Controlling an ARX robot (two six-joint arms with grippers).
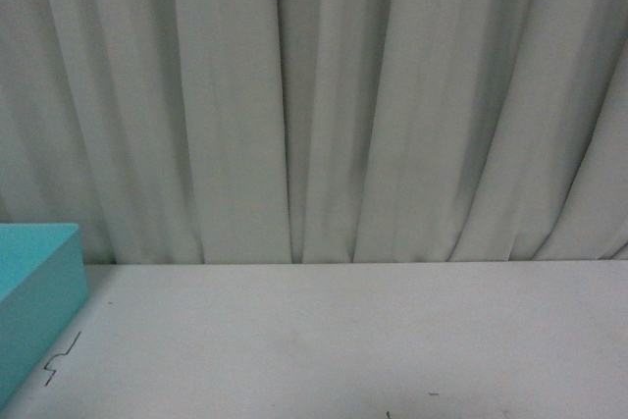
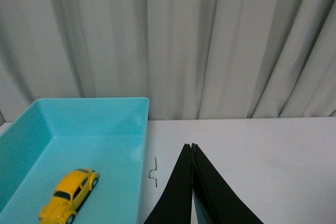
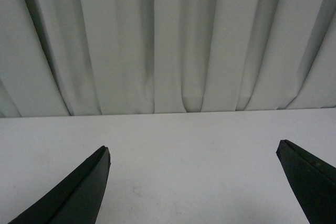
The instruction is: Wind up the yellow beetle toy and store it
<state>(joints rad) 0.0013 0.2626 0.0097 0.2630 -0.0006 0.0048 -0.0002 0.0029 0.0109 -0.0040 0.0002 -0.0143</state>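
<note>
**Beetle in the box, one gripper closed, one wide**

The left gripper (image 2: 191,148) had its jaws pressed together, holding nothing — its tips just beside the box (image 2: 143,129) rim. The right gripper (image 3: 193,150) stood spread wide over bare table (image 3: 189,129). The beetle (image 2: 69,195) sat on the box floor.

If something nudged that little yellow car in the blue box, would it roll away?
Probably: the yellow beetle toy sits on its wheels on the smooth floor of the turquoise box, whose walls would likely stop it. Its glossy, rounded body looks rigid and perhaps slippery to grip.
</note>
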